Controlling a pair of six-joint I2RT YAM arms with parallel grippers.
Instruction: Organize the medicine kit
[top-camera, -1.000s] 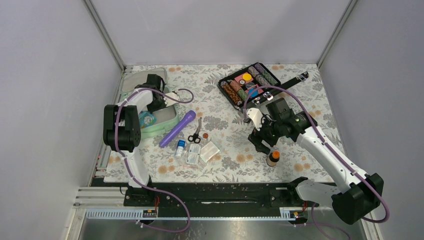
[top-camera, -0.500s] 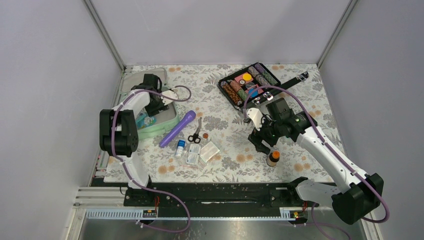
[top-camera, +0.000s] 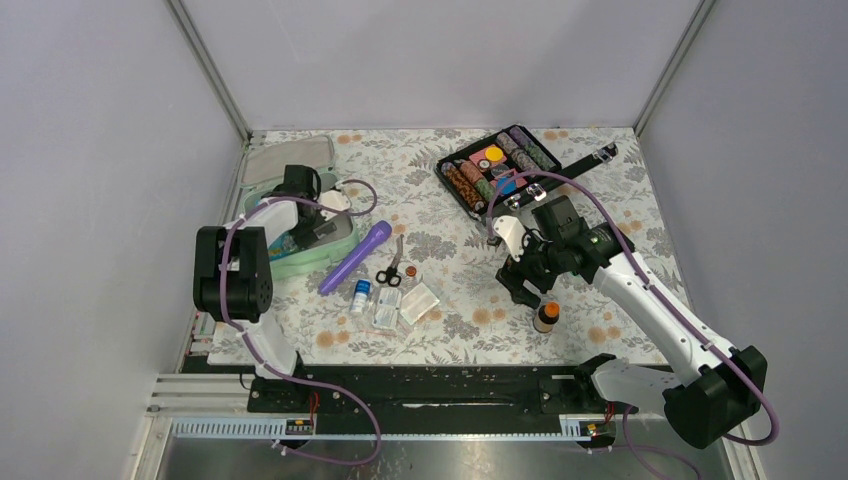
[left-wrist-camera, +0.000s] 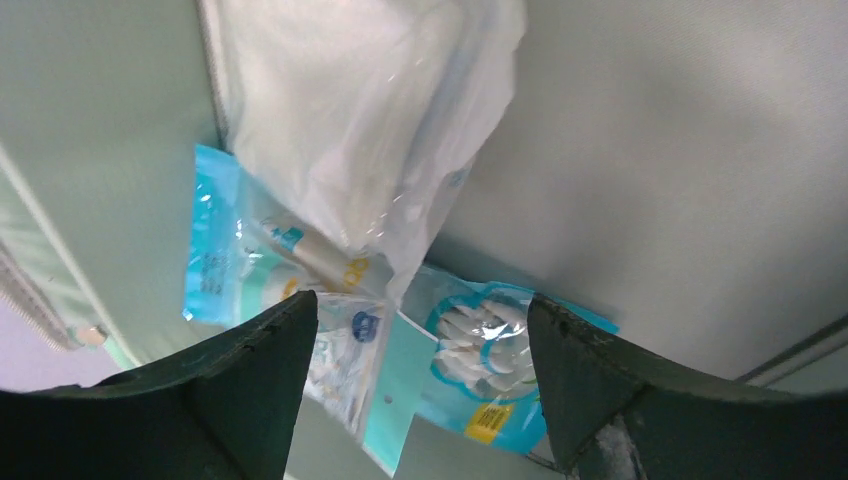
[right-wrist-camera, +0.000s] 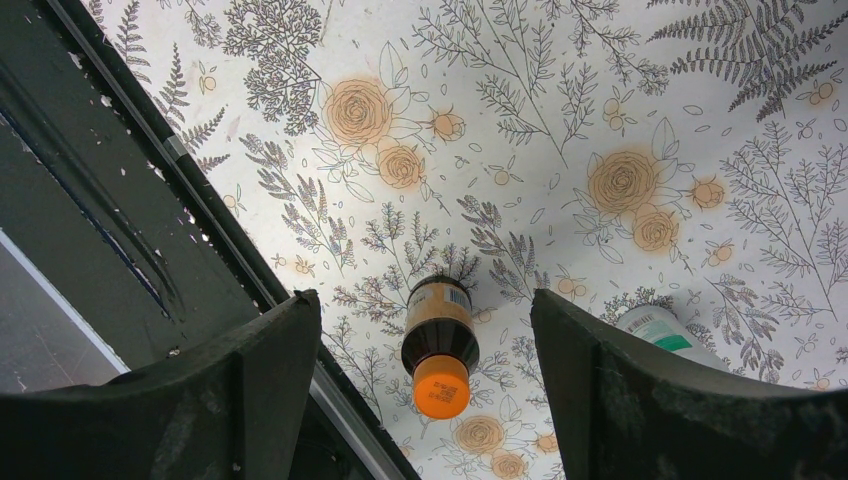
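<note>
The pale mint-green medicine kit (top-camera: 300, 266) lies open at the table's left, its lid (top-camera: 290, 160) just behind it. My left gripper (top-camera: 318, 228) hovers over the box, open and holding nothing. In the left wrist view my left gripper (left-wrist-camera: 418, 305) looks down into the kit (left-wrist-camera: 640, 150) at a clear bag of white gauze (left-wrist-camera: 350, 120), a blue packet (left-wrist-camera: 222, 262) and a cotton-swab packet (left-wrist-camera: 485, 345). My right gripper (top-camera: 525, 290) (right-wrist-camera: 422, 300) stands open above a brown bottle with an orange cap (top-camera: 546, 316) (right-wrist-camera: 440, 345), not touching it.
Between the arms lie a purple tube (top-camera: 355, 257), scissors (top-camera: 390, 272), a blue-capped vial (top-camera: 361, 295) and flat white packets (top-camera: 418, 302). A black case of colourful rolls (top-camera: 495, 165) sits at the back. A white bottle with a green label (right-wrist-camera: 660, 330) lies near the brown bottle.
My left gripper has opened and let go of the white bag, which now lies in the kit. Its wrist has drawn back a little toward the near side. The right arm has not moved.
</note>
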